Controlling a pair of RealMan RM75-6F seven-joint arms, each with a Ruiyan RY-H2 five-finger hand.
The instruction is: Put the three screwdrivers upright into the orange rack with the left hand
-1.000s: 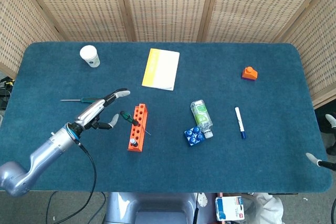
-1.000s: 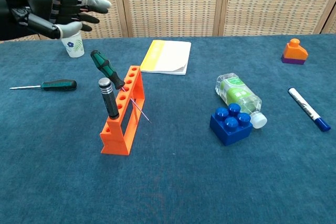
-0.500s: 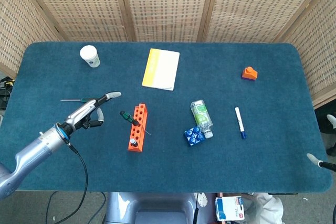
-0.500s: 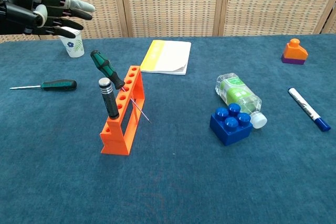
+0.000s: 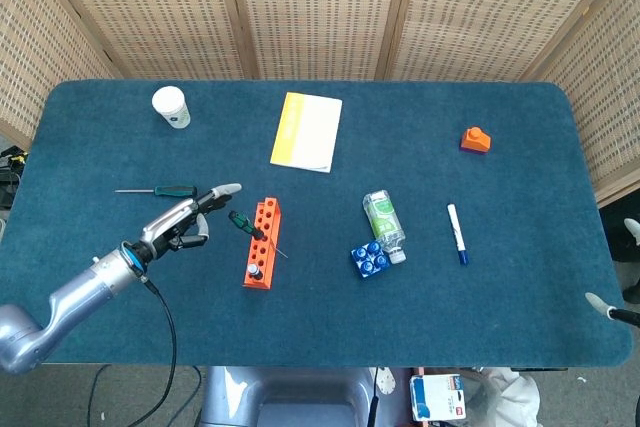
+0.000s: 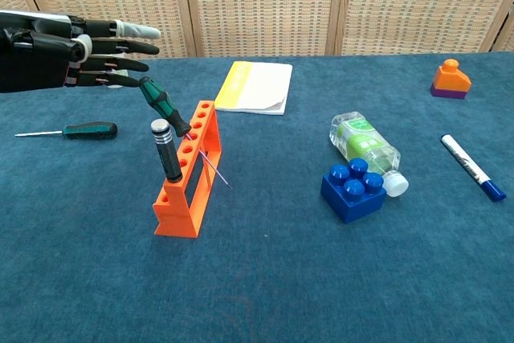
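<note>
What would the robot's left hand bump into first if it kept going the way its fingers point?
Probably the green-handled screwdriver leaning tilted in the orange rack. The left hand is open, fingers stretched toward that handle. Depth is unclear, so it might pass just above it.

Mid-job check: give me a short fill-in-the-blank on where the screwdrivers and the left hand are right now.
1. The orange rack holds ____ screwdrivers.
2. The green-handled screwdriver in the rack does not stand upright; it sits ____.
3. The third screwdriver lies flat on the ____.
4. The left hand holds ____, with its fingers stretched out.

Missing words: two; tilted; table; nothing
</note>
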